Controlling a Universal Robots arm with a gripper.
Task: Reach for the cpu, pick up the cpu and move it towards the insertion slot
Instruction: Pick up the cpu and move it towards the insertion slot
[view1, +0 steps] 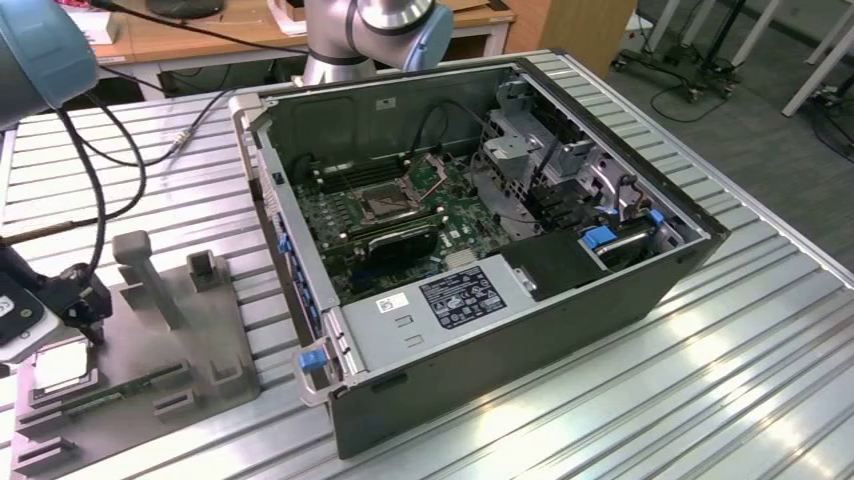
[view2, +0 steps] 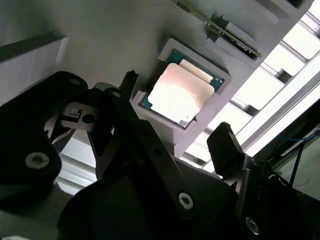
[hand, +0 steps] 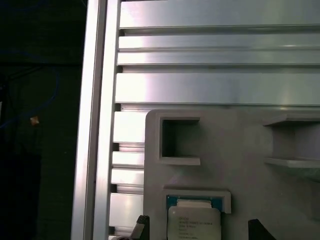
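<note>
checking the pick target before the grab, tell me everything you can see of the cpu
The cpu is a small flat square chip: a pale silver-white metallic top with faint print, stepped at its edges, on a blue-green base. It lies flat, seated in a square recess of the grey plastic tray, not yet lifted. The open gripper hangs over it with a fingertip on either side; no contact with it shows.
</note>
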